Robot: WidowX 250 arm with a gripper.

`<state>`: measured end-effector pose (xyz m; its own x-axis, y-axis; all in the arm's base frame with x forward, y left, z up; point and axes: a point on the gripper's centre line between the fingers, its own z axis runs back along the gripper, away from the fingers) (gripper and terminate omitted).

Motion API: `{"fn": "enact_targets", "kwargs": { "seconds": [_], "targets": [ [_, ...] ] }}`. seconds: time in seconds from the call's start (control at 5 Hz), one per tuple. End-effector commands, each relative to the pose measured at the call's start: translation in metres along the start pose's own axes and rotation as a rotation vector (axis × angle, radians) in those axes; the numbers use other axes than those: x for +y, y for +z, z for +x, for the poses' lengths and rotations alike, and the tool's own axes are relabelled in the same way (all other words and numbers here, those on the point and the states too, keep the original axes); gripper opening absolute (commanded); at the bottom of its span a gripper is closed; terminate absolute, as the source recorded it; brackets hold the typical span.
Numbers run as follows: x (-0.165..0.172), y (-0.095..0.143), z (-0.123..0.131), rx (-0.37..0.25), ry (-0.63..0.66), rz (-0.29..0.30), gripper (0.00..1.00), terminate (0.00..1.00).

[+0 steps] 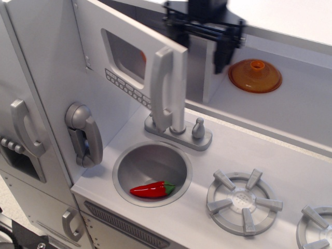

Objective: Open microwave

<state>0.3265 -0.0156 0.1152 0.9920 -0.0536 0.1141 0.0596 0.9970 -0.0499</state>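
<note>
We see a glossy red pepper (152, 190) in the round metal sink (179, 155); microwave (140, 67) door ajar, gripper (205, 39) fingers apart behind it.

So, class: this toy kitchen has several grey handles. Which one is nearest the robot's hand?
The vertical bar handle on the microwave door, just below-left of the hand. The phone-like handle and the left door handle sit much farther away.
</note>
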Motion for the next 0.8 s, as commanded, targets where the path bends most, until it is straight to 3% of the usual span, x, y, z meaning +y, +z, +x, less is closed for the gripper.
{"fn": "enact_targets", "kwargs": {
  "seconds": [0.0, 0.4, 0.6],
  "targets": [
    [0.033, 0.02, -0.035, -0.044, -0.007, 0.014, 1.0, 0.0],
    [0.073, 0.01, -0.077, -0.025, -0.042, 0.06, 1.0, 0.0],
    [0.093, 0.017, -0.082, -0.034, -0.051, 0.06, 1.0, 0.0]
  ]
}}
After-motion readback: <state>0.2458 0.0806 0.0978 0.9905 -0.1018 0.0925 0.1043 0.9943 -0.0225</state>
